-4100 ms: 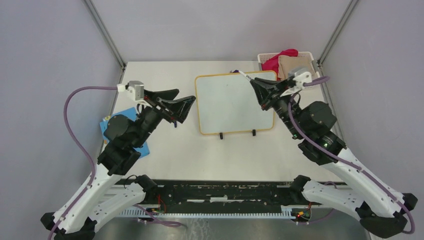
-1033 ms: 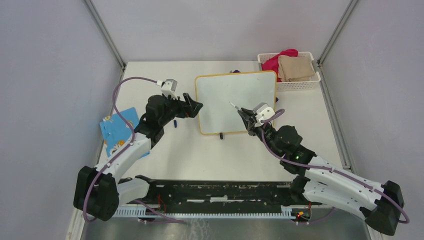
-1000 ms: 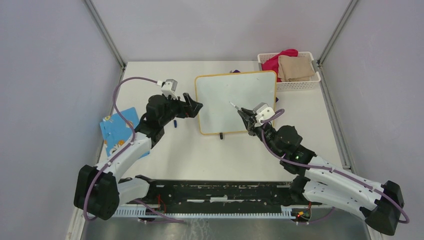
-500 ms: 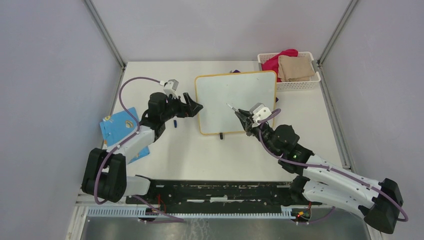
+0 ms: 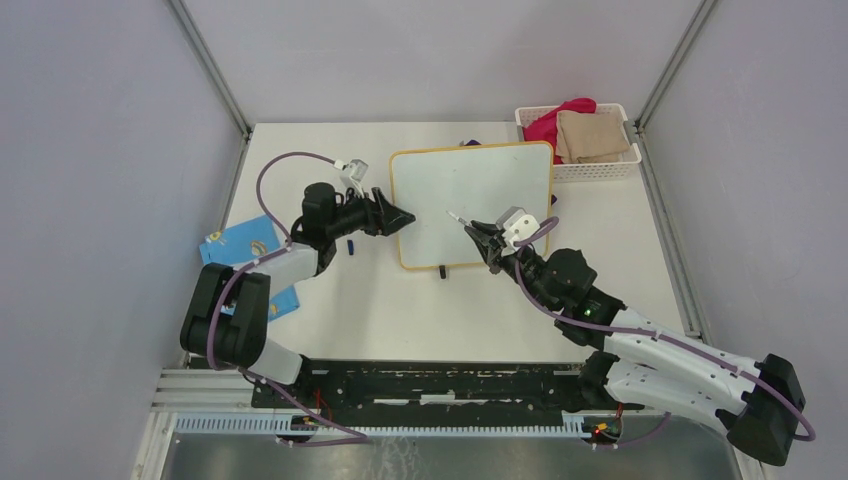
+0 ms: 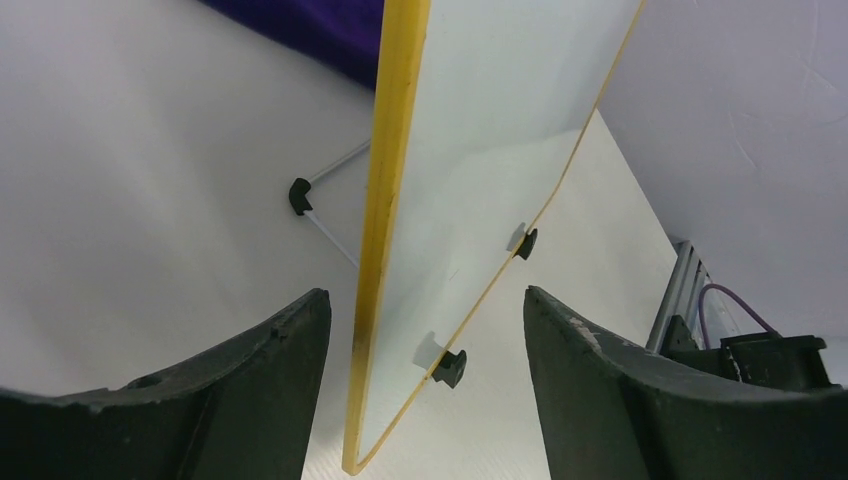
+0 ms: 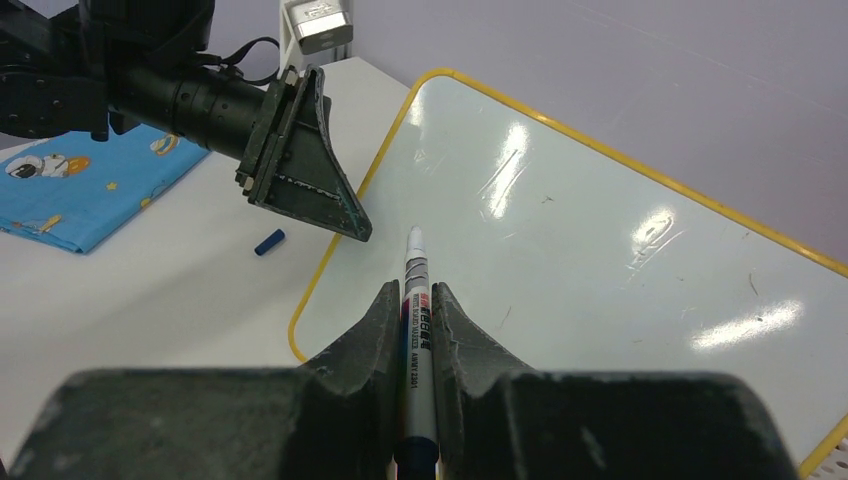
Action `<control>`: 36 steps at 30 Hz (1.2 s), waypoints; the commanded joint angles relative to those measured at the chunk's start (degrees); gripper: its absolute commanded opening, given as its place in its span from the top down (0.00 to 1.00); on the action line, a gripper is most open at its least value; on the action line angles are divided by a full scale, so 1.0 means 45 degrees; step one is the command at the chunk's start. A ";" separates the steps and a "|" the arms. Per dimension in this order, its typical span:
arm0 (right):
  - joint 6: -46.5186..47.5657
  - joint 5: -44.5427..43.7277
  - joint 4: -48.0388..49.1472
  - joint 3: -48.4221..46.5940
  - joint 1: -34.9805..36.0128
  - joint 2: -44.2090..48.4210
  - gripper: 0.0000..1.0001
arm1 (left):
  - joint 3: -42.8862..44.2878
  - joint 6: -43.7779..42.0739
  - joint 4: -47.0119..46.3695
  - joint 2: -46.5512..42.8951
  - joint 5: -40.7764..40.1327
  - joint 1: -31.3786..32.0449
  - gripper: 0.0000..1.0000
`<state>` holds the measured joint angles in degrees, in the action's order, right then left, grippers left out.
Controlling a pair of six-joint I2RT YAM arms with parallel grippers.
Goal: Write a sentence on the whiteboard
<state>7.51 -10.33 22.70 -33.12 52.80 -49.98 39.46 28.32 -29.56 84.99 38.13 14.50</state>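
Note:
The whiteboard [image 5: 470, 200], white with a thin yellow frame, stands propped on small black feet at mid-table. Its face [image 7: 600, 250] is blank, so no sentence shows. My left gripper [image 5: 395, 218] is open, with one finger on each side of the board's left edge [image 6: 385, 250]; neither finger [image 6: 290, 350] touches the frame. My right gripper [image 5: 478, 232] is shut on a marker [image 7: 415, 262]. The marker's bare tip points over the lower left of the board; I cannot tell if it touches.
A small blue cap [image 5: 351, 245] lies on the table just left of the board. A blue patterned cloth [image 5: 245, 255] lies at the left edge. A white basket [image 5: 628, 160] of cloths sits at the back right. Something purple [image 5: 468, 142] lies behind the board.
My left gripper has slid right onto the board's left edge and its jaws have narrowed. The right gripper has carried the marker a little left and farther over the board.

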 commanded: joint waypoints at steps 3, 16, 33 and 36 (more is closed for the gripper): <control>-0.0282 0.0302 0.0843 -0.0305 -0.0007 -0.0075 1.00 | 0.0233 0.0422 -0.1815 0.0977 0.1671 -0.0097 0.28; -0.0222 0.0360 0.0796 -0.0256 0.0004 0.0041 1.00 | 0.0300 0.0083 -0.2038 0.1892 0.2259 -0.0139 0.41; -0.0272 0.0354 0.0759 -0.0257 0.0000 -0.0037 1.00 | 0.0488 -0.0332 -0.1550 0.2375 0.2264 -0.0156 0.62; -0.0262 0.0332 0.0737 -0.0248 0.0004 -0.0027 1.00 | 0.0508 -0.0330 -0.1535 0.2431 0.2302 -0.0176 0.63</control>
<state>6.87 -9.04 23.07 -33.12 52.82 -50.35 39.75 28.75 -35.29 95.11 46.74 13.96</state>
